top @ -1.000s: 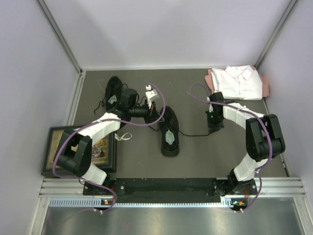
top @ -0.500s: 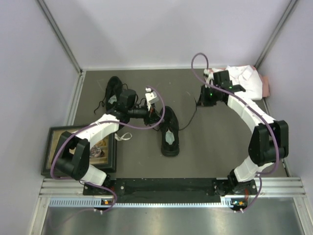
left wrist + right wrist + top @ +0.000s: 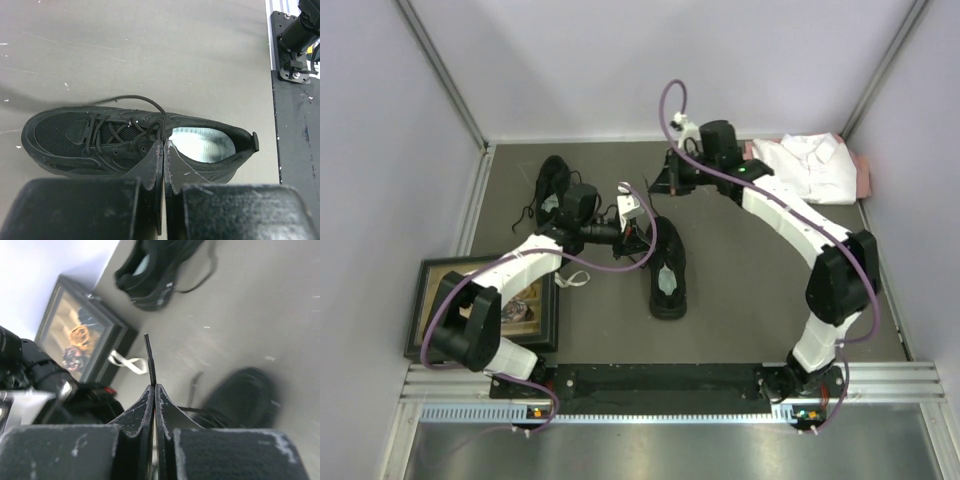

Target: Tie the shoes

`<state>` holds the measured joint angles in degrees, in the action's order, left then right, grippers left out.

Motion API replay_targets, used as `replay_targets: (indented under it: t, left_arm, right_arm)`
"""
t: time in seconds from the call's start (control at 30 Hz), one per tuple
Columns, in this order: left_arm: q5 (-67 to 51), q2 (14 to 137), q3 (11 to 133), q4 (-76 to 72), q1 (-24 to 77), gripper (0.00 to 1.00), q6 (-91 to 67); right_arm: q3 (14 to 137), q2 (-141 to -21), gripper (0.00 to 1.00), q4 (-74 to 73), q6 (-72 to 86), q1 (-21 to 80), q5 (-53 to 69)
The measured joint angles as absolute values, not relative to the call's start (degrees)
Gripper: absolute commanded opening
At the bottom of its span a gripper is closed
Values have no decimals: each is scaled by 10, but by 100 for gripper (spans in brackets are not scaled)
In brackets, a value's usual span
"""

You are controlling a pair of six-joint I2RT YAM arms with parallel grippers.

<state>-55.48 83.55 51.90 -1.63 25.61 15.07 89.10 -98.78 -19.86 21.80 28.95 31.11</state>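
Observation:
One black shoe (image 3: 666, 272) with a pale grey insole lies mid-table; in the left wrist view it (image 3: 75, 137) fills the frame, insole (image 3: 202, 145) showing. My left gripper (image 3: 638, 237) is at its laced part, and its jaws (image 3: 164, 142) are shut on a lace where the laces cross. My right gripper (image 3: 666, 186) is raised beyond the shoe's toe, shut (image 3: 153, 386) on a lace end (image 3: 149, 357) that pokes out past the tips. The second black shoe (image 3: 552, 190) lies at the far left and also shows in the right wrist view (image 3: 155, 267).
A folded white shirt (image 3: 810, 165) lies at the far right. A framed picture (image 3: 485, 305) sits at the near left, also seen in the right wrist view (image 3: 75, 335), with a white strap loop (image 3: 576, 279) beside it. Walls close in on three sides.
My right arm swung from the right of the shoe up and left to beyond its toe, carrying the lace end. My left gripper stayed at the shoe.

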Motion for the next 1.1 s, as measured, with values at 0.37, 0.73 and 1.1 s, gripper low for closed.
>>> replay_targets:
  t: [0.37,0.73,1.1]
  left_arm:
    - [-559,822,511,3,257,0,182]
    - [-557,822,509,0,257,0,180]
    - [-553,834,509,-14,257,0,165]
  right_arm:
    - [908,-1073,52,-196,256,351,357]
    - [878,-999,67,-296,168,291,394]
    - [772,-944,57,-321,131,291,446]
